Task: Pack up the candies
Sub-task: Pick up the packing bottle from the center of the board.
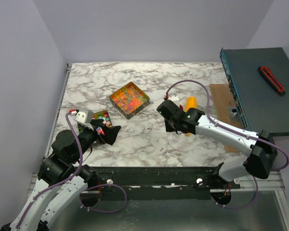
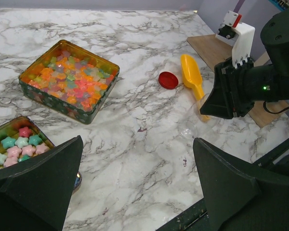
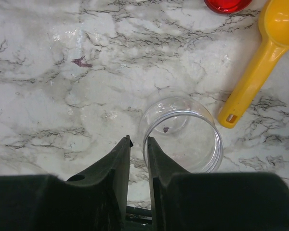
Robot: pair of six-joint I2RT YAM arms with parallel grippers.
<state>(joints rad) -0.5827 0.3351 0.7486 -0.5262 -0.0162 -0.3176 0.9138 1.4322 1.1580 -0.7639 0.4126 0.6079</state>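
We are holding our left hand (image 2: 137, 144) wide apart by the small tin (image 2: 19, 118) of star candies (image 2: 20, 144), more candies are filling the square tin (image 2: 62, 109) mid desk (image 2: 135, 38), our right hand (image 3: 139, 142) is sitting almost together at the clear jar (image 3: 183, 137) rim, we cannot tell if it is squeezing, yellow scoop (image 3: 260, 62) lying beside

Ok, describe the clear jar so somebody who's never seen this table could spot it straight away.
Look at the right half of the marble table, where a yellow scoop lies. By the end of its handle stands an open clear jar, at the tip of the right hand. It is the only see-through thing there; the scoop and the red cap are solid coloured.
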